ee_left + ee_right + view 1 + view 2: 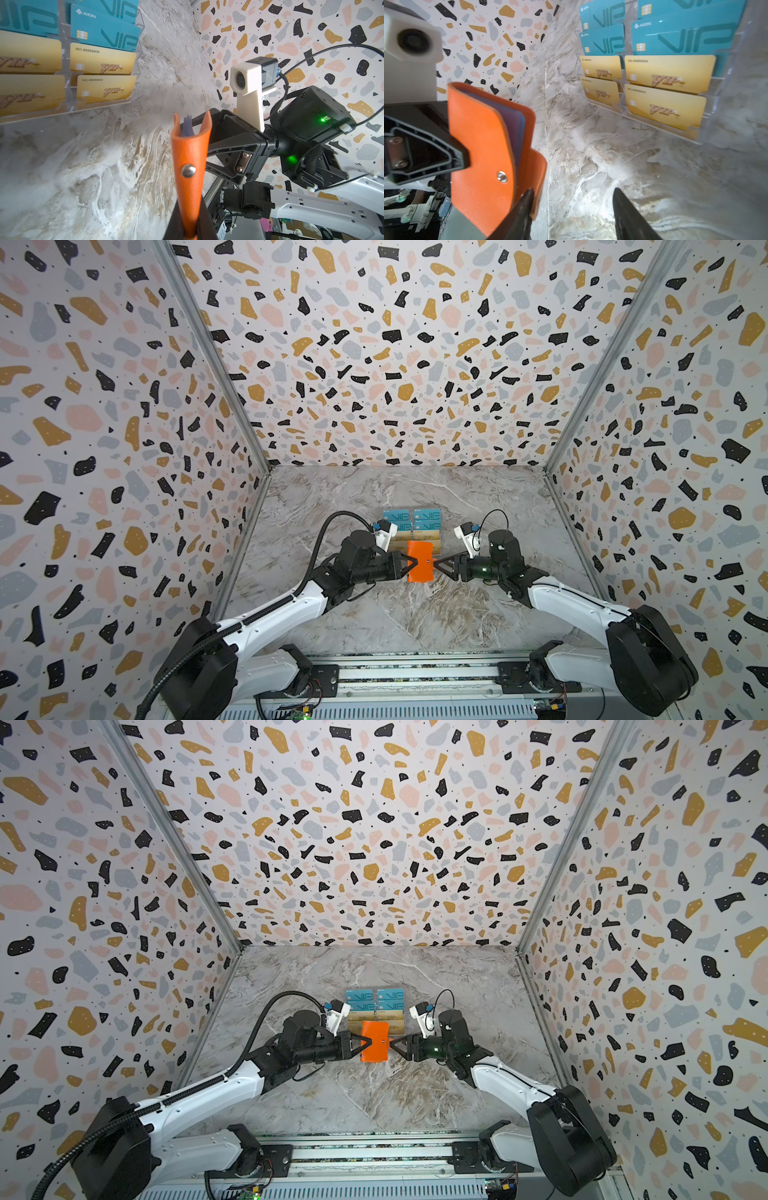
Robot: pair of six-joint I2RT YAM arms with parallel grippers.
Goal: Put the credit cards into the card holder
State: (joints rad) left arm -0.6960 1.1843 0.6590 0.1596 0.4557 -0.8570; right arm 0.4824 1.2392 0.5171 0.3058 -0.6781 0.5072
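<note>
left end effector [412, 564] clamped, right end effector [435, 563] spread, tips facing.

The card holder [419, 562] was plain bright orange, with bluish-purple inner sleeves [515, 124] and a silver snap button [188, 170]. Behind the card holder, the teal credit cards [427, 516] had "VIP" letters in a darker teal. The gold credit cards [668, 72], closer to the card holder, had brownish "VIP" print. The tabletop [415, 614] under the card holder was grey-white marble with brown veins. The walls [395, 344] around it had a terrazzo pattern of black, ochre, pink and grey-blue patches on a pale ground.
</note>
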